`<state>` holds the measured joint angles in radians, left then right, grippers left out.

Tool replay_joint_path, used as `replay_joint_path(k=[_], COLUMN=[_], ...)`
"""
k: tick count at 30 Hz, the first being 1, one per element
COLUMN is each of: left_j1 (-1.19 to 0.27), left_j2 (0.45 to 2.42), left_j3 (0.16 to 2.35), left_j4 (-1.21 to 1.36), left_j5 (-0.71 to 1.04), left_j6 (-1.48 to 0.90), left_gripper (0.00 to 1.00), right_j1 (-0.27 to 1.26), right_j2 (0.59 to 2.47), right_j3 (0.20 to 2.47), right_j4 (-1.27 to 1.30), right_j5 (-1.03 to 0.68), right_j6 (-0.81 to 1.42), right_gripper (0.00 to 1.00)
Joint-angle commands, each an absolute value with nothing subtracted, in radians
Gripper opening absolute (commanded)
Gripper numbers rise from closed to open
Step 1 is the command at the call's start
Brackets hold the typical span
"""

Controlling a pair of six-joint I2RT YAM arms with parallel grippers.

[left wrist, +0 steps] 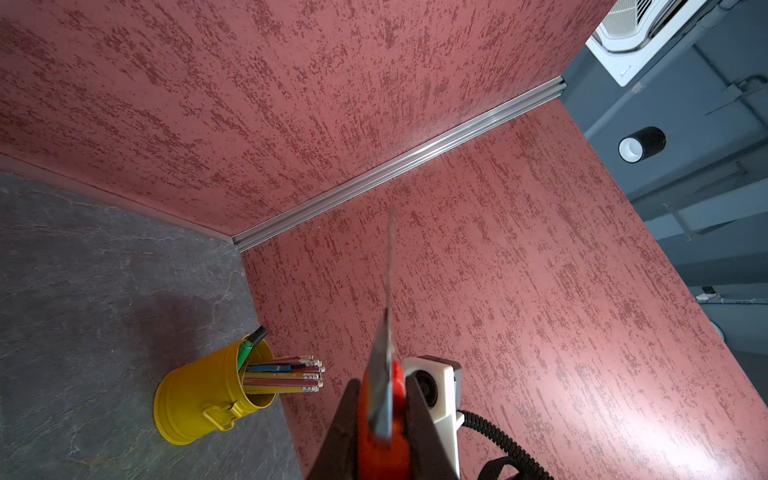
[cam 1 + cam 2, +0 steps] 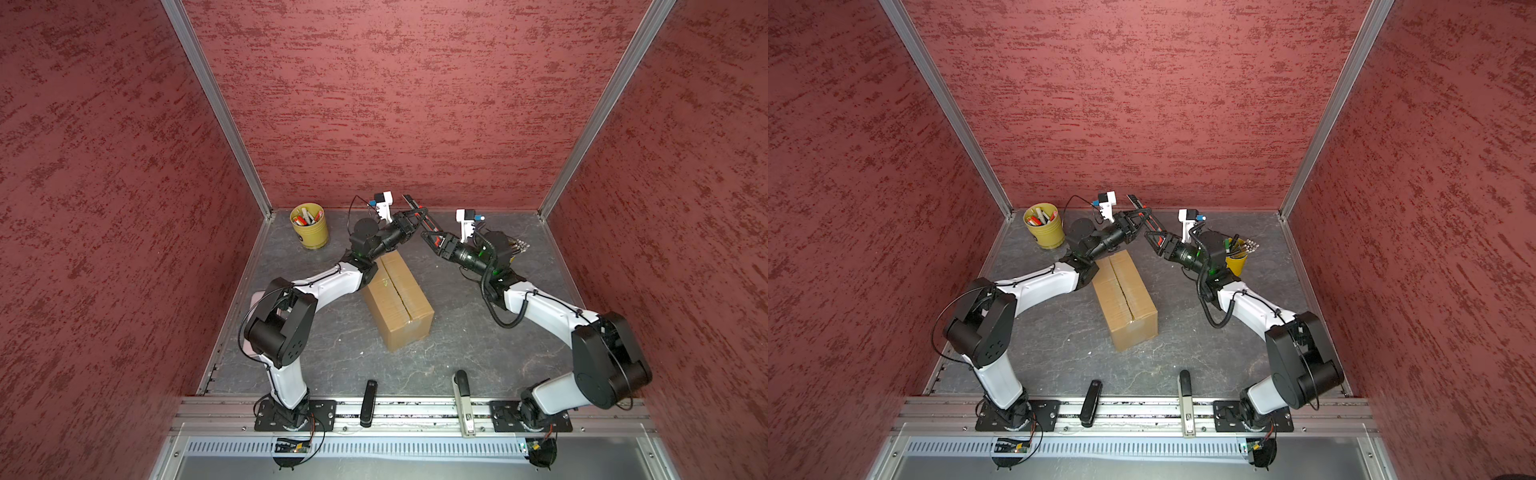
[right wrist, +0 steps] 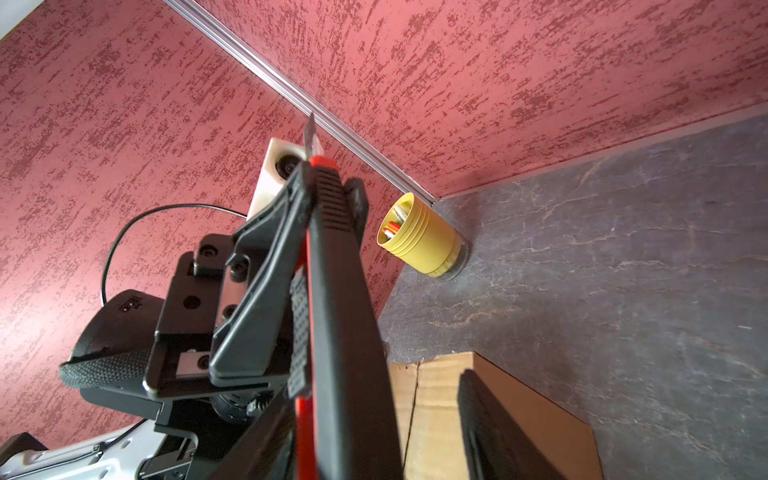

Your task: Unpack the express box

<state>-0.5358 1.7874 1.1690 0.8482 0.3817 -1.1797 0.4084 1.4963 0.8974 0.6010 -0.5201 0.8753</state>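
At the 11 o'clock corner of the grey, stone-veined worktop (image 2: 457,340) stood a ribbed yellow pen cup (image 2: 309,227) full of markers. The express box (image 2: 397,303) sat at the worktop's middle, apart from both cups. Its long axis ran from about 11 o'clock to 5 o'clock in both top views, with one short end facing the arm bases. It was an oblong carton of plain brown corrugated cardboard with square edges. Its top flaps lay closed, meeting at a glossy taped seam along that same axis.

Above the box's 11 o'clock end, the left end effector (image 2: 417,221) was clamped on a red-and-black utility knife (image 2: 412,206), whose thin steel blade was extended towards 11 o'clock. The right end effector (image 2: 430,241) straddled the knife's rear end with its jaws apart, and cardboard showed between one finger (image 3: 482,419) and the handle. At 2 o'clock from the box stood a smooth yellow metal pail (image 2: 1236,261) of pencils.
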Motion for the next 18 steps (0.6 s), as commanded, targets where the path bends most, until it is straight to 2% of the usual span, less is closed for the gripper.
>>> replay_joint_path(k=[1,18], left_j1=[-0.561,-0.604], left_j2=[1.805,1.813], left_j3=[1.149,1.092], left_j4=[0.934,0.989], left_j5=[0.378,0.345], left_j6=[-1.213,-1.215], left_gripper=[0.0,0.0], right_j1=[0.414,0.413], right_j2=[1.487,1.487], right_j3=[0.936,0.975], right_j4=[0.653,0.719], right_j5=[-0.497,-0.479], right_j6=[0.896,0.937], right_gripper=[0.57,0.52])
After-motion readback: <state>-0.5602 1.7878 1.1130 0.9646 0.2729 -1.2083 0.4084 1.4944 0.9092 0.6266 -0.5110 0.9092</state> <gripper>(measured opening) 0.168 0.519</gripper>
